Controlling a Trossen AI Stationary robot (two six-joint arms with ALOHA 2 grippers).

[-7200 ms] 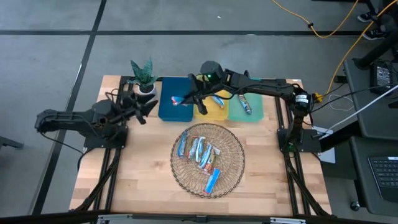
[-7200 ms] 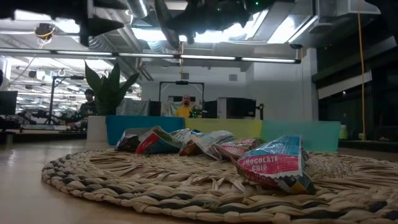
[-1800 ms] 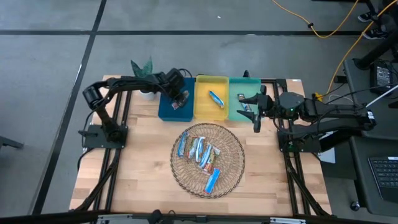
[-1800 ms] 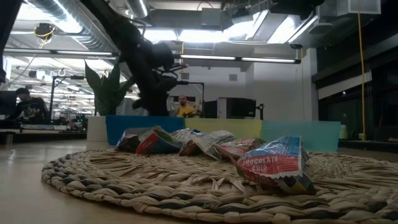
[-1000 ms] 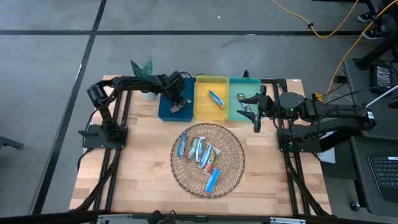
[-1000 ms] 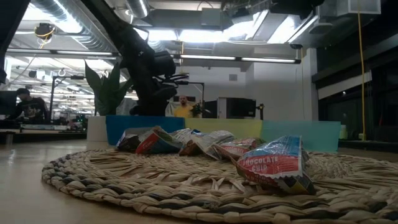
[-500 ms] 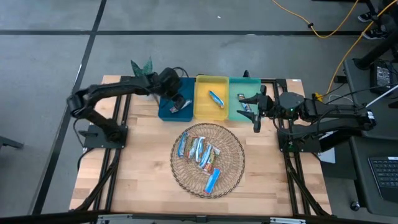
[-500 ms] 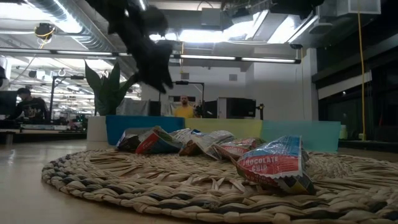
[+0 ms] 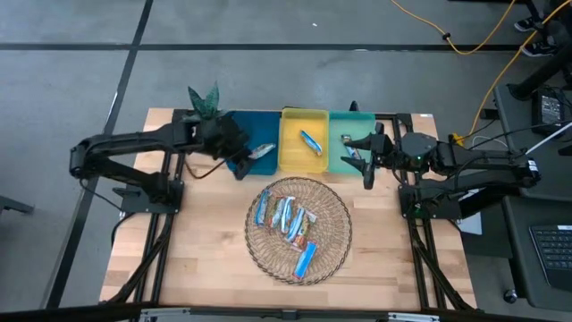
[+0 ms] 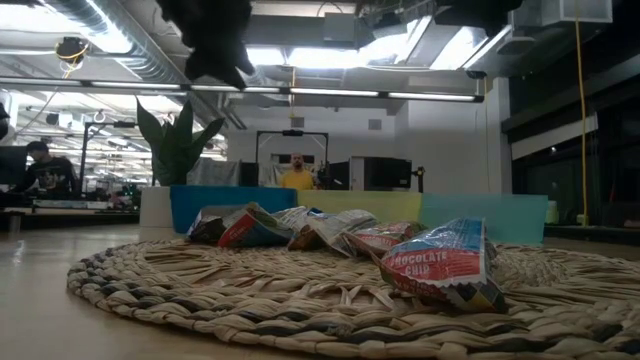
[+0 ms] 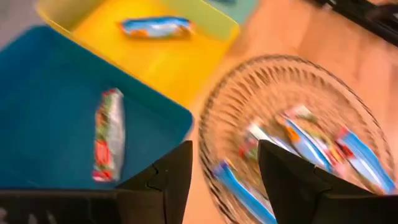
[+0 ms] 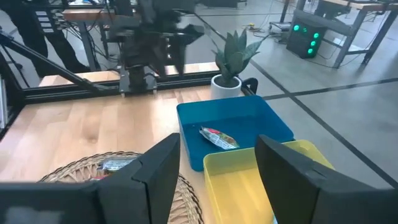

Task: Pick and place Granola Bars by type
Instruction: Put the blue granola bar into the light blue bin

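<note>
Left claw (image 9: 239, 164), fingers apart and empty, is hovering beside the blue tray (image 9: 239, 125) holding one granola bar (image 9: 262, 151); right claw (image 9: 365, 161) is waiting, also apart.

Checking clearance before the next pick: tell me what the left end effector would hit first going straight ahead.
Probably the wicker basket: the open, empty left end effector points over its near rim. Depth is unclear.

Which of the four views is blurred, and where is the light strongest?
Left wrist view: motion blur smears the wicker basket and its bars, while the blue tray is softer but readable. Low view: bright ceiling lights wash out the top, and the nearest bar is sharp. High view and right wrist view: evenly lit, with slight blur on the far arm in the right wrist view.
</note>
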